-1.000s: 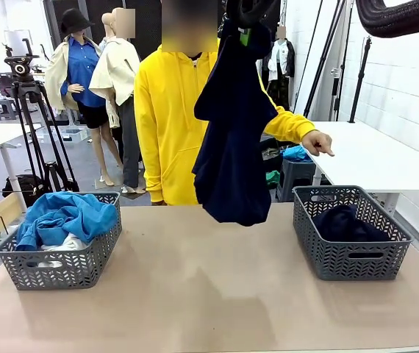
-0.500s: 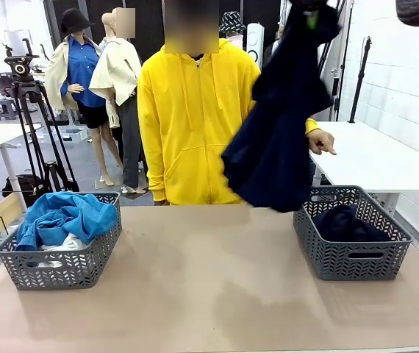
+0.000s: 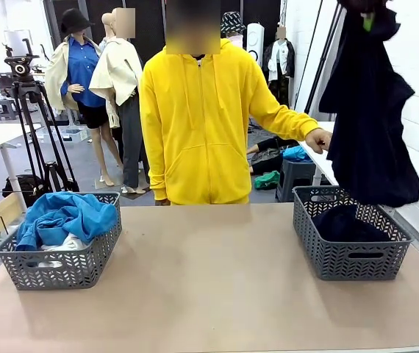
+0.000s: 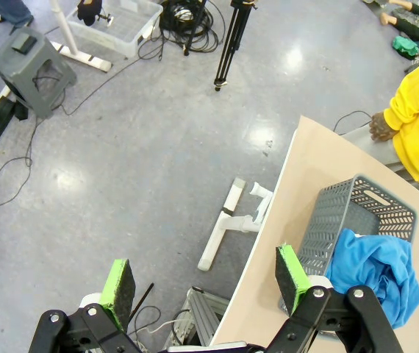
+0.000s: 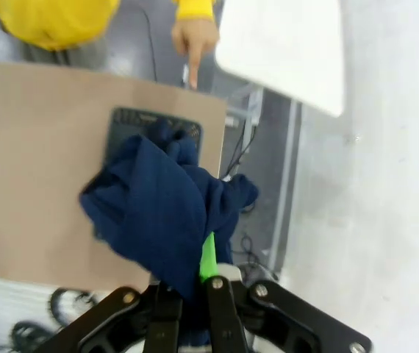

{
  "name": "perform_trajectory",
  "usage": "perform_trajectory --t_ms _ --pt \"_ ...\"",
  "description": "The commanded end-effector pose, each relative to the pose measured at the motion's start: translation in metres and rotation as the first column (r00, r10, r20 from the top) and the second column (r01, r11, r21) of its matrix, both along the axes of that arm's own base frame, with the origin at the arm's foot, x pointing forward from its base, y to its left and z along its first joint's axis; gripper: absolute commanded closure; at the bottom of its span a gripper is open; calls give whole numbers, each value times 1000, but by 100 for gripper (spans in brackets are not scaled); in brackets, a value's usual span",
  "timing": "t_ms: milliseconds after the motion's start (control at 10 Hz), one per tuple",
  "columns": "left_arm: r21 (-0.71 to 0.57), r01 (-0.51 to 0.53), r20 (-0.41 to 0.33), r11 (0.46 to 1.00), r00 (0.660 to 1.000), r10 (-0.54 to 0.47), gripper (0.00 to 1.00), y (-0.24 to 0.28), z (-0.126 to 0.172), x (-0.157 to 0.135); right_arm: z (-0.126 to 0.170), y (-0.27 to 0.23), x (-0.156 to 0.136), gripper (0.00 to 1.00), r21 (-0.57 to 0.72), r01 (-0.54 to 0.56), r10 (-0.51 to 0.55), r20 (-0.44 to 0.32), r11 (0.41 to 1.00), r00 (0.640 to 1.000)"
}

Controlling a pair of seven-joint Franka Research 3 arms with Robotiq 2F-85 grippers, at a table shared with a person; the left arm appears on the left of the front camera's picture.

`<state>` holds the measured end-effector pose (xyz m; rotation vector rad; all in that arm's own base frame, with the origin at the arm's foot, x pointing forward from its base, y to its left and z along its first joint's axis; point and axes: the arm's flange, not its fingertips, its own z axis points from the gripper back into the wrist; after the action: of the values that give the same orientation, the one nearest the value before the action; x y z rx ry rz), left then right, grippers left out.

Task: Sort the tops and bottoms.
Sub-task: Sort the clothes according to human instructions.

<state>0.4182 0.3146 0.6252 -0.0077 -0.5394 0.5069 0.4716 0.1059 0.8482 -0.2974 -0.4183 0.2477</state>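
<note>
A dark navy bottom (image 3: 367,118) hangs from my right gripper (image 3: 367,16), which is shut on its top edge high at the right. Its hem dangles just above the back of the right grey basket (image 3: 349,257), where another dark bottom (image 3: 344,224) lies. In the right wrist view the held bottom (image 5: 165,213) drapes over the shut fingers (image 5: 207,257), with that basket (image 5: 154,119) below. The left grey basket (image 3: 59,261) holds a bright blue top (image 3: 66,215) over a white top (image 3: 66,243). My left gripper (image 4: 204,276) is open beyond the table's left end, near this basket (image 4: 342,220).
A person in a yellow hoodie (image 3: 195,125) stands at the far edge, and one hand (image 3: 317,140) points towards the right basket. The pointing hand (image 5: 195,33) also appears above the basket in the right wrist view. The tan tabletop (image 3: 209,287) lies bare between the baskets.
My right gripper has carried the dark bottom from the middle of the table to the right, over the right basket. The person's pointing hand and the baskets have stayed put.
</note>
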Motion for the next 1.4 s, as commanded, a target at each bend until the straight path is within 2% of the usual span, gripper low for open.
perform_trajectory --t_ms 0,200,400,700,900,1300 --pt "4 2 -4 1000 1000 -2 0 -1 0 -1 -57 -35 -5 100 56 12 -10 -27 998 1000" --pt "4 2 -4 1000 1000 -2 0 -1 0 -1 -117 -65 7 100 72 70 -66 -61 995 996" --pt "4 2 -4 1000 1000 -2 0 -1 0 -1 -171 -90 23 100 118 133 -126 -62 984 990" --pt "4 2 -4 1000 1000 -2 0 -1 0 -1 -260 -95 53 100 279 64 -31 -119 958 992" --pt "4 2 -4 1000 1000 -2 0 -1 0 -1 -298 -92 60 100 343 42 8 -142 938 990" --pt "4 2 -4 1000 1000 -2 0 -1 0 -1 -381 -84 67 100 350 94 9 -281 932 960"
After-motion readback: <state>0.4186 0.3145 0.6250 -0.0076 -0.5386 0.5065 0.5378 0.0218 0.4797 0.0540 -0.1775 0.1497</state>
